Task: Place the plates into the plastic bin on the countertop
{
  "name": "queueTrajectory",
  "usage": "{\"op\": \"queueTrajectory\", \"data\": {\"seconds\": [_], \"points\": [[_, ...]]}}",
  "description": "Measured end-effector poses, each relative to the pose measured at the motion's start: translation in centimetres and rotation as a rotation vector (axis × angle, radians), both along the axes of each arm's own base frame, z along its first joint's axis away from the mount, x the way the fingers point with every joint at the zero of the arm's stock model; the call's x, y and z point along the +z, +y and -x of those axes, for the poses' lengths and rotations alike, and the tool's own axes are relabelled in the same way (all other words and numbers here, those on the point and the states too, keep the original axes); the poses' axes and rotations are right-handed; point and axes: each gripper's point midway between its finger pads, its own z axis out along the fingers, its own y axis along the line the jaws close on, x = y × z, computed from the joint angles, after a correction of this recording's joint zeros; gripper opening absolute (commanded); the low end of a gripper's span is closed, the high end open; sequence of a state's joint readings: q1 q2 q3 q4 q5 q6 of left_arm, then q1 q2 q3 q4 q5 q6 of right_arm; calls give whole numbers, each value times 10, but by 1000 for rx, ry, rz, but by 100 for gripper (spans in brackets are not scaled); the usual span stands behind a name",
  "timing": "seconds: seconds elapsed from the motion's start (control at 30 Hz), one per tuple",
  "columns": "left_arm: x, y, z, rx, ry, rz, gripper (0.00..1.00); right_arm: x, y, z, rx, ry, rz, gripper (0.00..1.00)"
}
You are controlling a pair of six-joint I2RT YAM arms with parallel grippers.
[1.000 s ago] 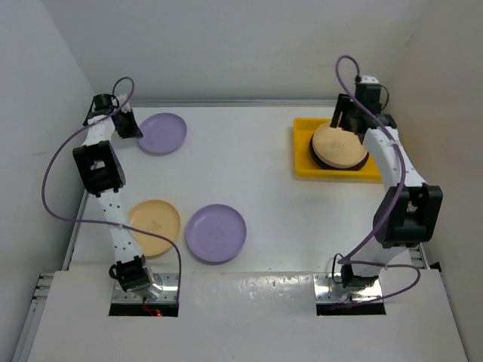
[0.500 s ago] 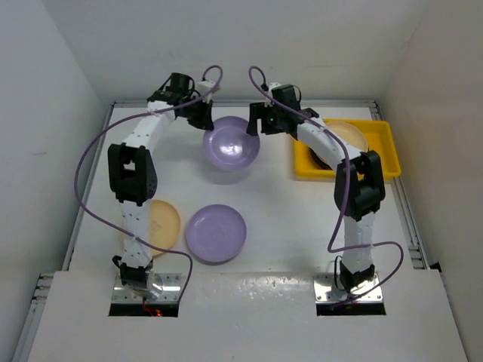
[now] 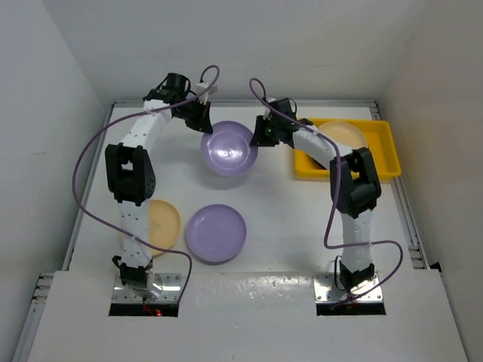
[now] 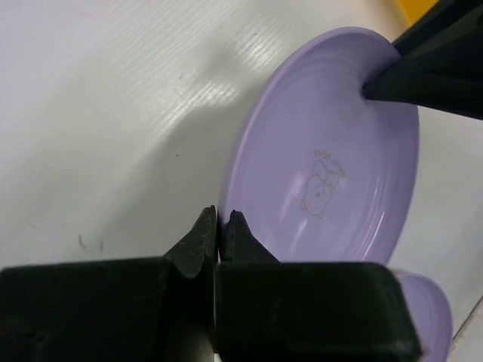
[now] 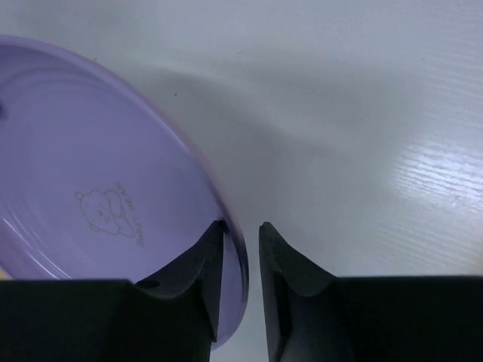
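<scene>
On the round lavender plastic plate (image 5: 90, 151) I see a small outlined bear (image 5: 102, 215) with a short line of lettering (image 5: 130, 219) beside it. The letters are too small for me to read.

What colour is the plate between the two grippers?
The plate is lavender, with a faint bear outline printed inside; clearest in left wrist view.

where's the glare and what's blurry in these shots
top external: even soft light, sheen on the near ledge, faint shadow under the raised lavender plate; left wrist: glare streaks on the countertop, dark shadow beside the plate, left gripper an underexposed black mass; right wrist: glare patch at right, plate rim by the right gripper blurred
</scene>
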State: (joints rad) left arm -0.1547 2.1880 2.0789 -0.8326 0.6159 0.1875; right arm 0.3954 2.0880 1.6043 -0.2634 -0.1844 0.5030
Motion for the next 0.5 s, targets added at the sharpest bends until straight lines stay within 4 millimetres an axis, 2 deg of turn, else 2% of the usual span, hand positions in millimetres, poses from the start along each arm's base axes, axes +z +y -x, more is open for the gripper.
{"op": "queueTrajectory", "data": {"seconds": [0.03, 0.07, 0.1, 0.17, 0.23, 0.27, 0.3, 0.33, 0.4, 0.47, 0.5], "points": [[1, -2, 1, -7, 2, 9, 0, 0, 0, -1, 1, -3, -1, 24], [1, -3, 2, -12, 3, 16, 0, 1, 0, -1, 0, -6, -4, 9], [2, -4, 3, -17, 5, 21, 0, 1, 0, -2, 0, -9, -5, 0], [2, -4, 1, -21, -5, 18, 0, 1, -1, -2, 2, -5, -18, 0], [3, -3, 0, -20, -12, 20, 62, 2, 0, -2, 7, -6, -32, 0], [4, -2, -1, -20, -13, 27, 83, 3, -1, -2, -1, -4, -41, 0], [6, 0, -1, -14, -6, 39, 100, 3, -4, -2, -20, -2, -51, 0], [8, 1, 0, -9, 1, 47, 100, 2, -12, -1, -53, 6, -60, 0], [10, 6, -2, 17, 12, 54, 100, 2, -41, 3, -126, 32, -88, 0], [11, 17, -7, 47, 7, 45, 100, 8, -89, 5, -244, 43, -113, 0], [11, 26, -11, 72, 2, 30, 100, 15, -125, 6, -328, 40, -127, 0]]}}
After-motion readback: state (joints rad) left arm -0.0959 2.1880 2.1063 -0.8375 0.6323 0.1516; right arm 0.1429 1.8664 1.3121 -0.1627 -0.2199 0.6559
